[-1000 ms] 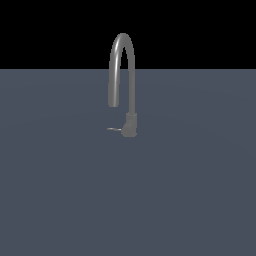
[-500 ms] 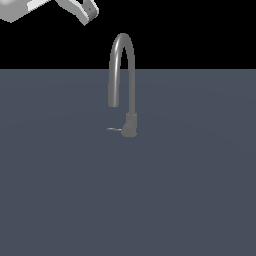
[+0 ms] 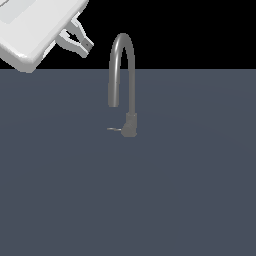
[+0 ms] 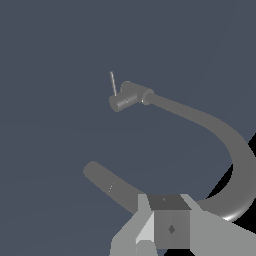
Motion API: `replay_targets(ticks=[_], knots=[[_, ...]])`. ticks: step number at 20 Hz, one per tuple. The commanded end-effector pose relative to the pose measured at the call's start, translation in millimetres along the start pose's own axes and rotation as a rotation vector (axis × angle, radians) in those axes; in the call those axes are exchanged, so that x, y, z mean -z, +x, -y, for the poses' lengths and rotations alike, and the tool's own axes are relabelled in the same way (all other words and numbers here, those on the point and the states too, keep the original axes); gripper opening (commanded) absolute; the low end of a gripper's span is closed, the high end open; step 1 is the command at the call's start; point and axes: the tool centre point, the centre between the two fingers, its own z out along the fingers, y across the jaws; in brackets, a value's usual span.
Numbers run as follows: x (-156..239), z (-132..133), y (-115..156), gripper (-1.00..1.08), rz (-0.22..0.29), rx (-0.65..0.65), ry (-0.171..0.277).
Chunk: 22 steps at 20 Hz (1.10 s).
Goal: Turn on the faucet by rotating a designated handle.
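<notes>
Gripper (image 3: 86, 46) hung at exterior view's upper left w/ fingers closed together, holding nothing, well clear of the faucet (image 3: 121, 70). Faucet stood mid-floor (image 3: 190, 190); handle (image 3: 114, 129) stuck out from its base toward exterior view's left. No readable writing anywhere.

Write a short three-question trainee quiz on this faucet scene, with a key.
1. True or false: the white robot gripper is touching the thin grey rod-like handle.
2. On which side of the darker grey blocky base does the handle stick out in the exterior view: (a) left, (b) right?
3. Fill in: the slim grey metallic gooseneck faucet stands on a flat slate-blue ____.

Key: 1 false, it hovers high, beside the spout's arch; 2 (a); 3 surface.
</notes>
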Motion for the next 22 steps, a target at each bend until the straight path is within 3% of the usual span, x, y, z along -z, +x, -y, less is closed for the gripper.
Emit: replay_targets(ticks=[1,22], knots=[[-5,4,10,-1.0,0.003,0.049,-0.049],[-55,35,70,-1.0,0.038,0.398,-0.406]])
